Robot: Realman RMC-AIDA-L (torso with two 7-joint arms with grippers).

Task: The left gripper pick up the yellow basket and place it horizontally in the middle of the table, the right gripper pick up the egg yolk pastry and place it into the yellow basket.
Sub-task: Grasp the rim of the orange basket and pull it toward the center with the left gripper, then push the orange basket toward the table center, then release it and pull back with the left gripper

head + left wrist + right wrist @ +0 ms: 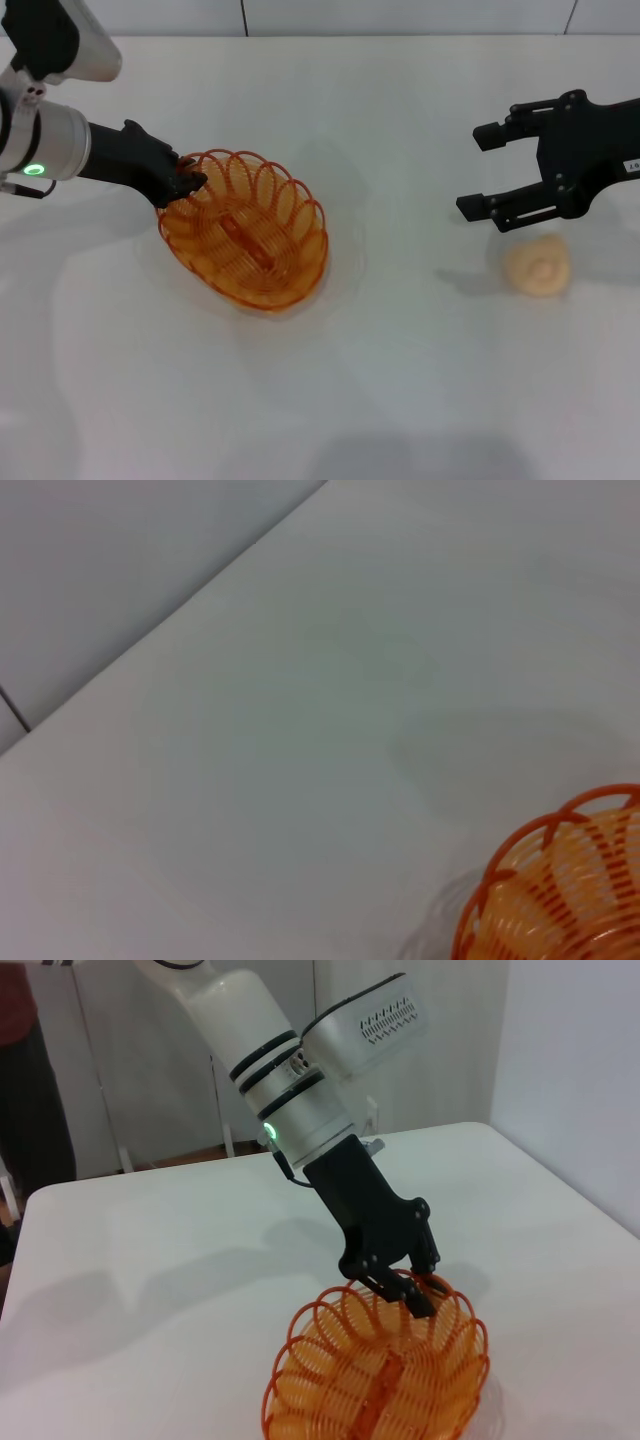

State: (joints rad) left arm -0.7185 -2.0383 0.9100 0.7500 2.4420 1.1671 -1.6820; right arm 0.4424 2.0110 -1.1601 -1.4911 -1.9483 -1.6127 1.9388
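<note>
On the left half of the desk [360, 400], the left gripper [186, 181] is closing its jaws on the looped rim of the yellow basket [245, 230], at the far-left end of it. The basket stands upright on the white surface, angled diagonally, left of centre. Over on the right side the right gripper [487, 168] hangs with its jaws spread wide and nothing between them; the egg yolk pastry [538, 266] lies on the desk just below it in the head view, apart from both black fingers and well apart from the basket.

From the right wrist camera the left gripper [410, 1290] is seen head-on, its fingers closing over the basket [380, 1380] rim, with the green light on the silver arm segment above; the pastry does not appear there. The left wrist camera catches only a corner of the basket [560, 890] and bare desk [330, 710]
</note>
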